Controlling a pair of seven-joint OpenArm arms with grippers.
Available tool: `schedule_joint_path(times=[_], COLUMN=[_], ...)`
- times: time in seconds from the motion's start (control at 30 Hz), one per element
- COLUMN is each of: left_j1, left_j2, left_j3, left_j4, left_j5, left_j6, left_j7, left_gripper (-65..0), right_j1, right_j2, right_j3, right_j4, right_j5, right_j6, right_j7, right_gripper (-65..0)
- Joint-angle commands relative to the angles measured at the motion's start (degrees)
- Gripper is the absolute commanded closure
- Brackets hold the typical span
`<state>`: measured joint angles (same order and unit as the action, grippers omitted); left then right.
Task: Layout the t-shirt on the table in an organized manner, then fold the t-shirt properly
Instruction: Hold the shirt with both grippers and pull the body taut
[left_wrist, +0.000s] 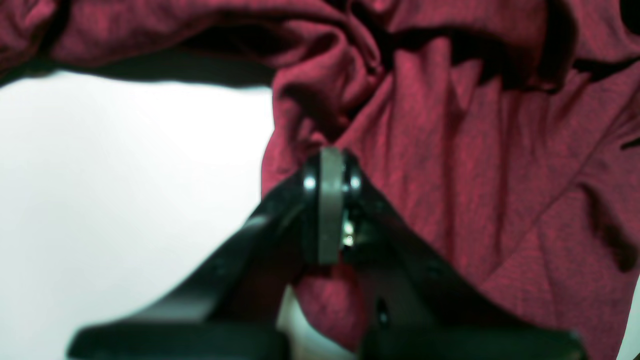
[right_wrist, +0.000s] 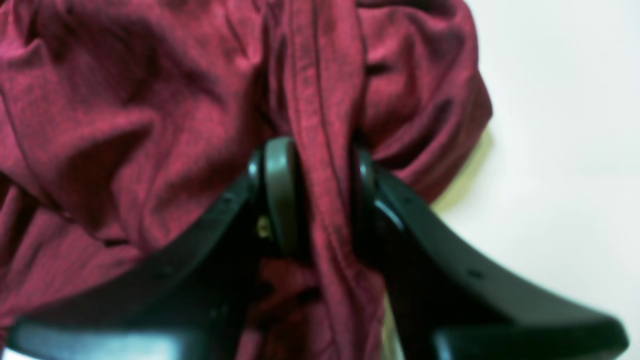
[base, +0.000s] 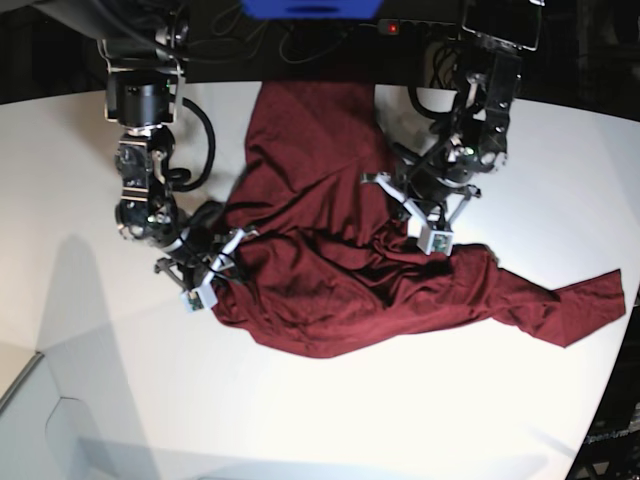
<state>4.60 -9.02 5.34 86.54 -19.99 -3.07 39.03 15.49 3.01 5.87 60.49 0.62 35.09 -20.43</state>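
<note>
The white tabletop (base: 90, 330) holds the crumpled maroon t-shirt (base: 320, 290) in its middle. The left hand (left_wrist: 330, 165) is clenched at the cloth's edge. The right hand (right_wrist: 315, 170) pinches a fold. Pulling slowly apart should spread it flat.

t-shirt (base: 320, 270): maroon, crumpled, unfolded | sleeve trailing right | on white table (base: 80, 330)

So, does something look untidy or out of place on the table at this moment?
Yes. The t-shirt lies crumpled on the table, with deep folds and one sleeve trailing toward the edge. The right gripper has a bunched ridge between its jaws. Nothing looks damaged.
</note>
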Motion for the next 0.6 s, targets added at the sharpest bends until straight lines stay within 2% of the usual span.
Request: schedule_joint_path(times=[0.0,0.3,0.37,0.47,0.57], left_j1=[-0.60,-0.60,-0.60,-0.51,-0.78], left_j2=[-0.08,-0.08,-0.08,-0.08,-0.08], left_j3=[-0.20,-0.03,-0.03,-0.03,-0.03], left_j4=[0.80,0.80,0.80,-0.34,-2.45], left_j5=[-0.19,-0.19,-0.19,-0.19,-0.28], left_j6=[0.04,0.04,0.04,0.04,0.04], left_j7=[-0.83,-0.83,-0.83,-0.83,-0.83], left_gripper=[0.0,0.0,0.0,0.0,0.0], right_j1=[0.91,0.65,0.56,0.12,-0.06], right_j2=[0.20,-0.06,-0.06,-0.06,-0.15], right_j3=[-0.02,0.15,0.15,0.15,-0.02], right_j4=[2.24,9.88,11.64,13.31,13.23], right_j5=[0.48,0.56,0.56,0.56,0.56], right_j6=[0.38,0.38,0.47,0.47,0.47], right_j7=[0.95,0.86,0.86,0.60,0.51], right_gripper=[-13.7,-13.3,-9.7,-0.6,0.0])
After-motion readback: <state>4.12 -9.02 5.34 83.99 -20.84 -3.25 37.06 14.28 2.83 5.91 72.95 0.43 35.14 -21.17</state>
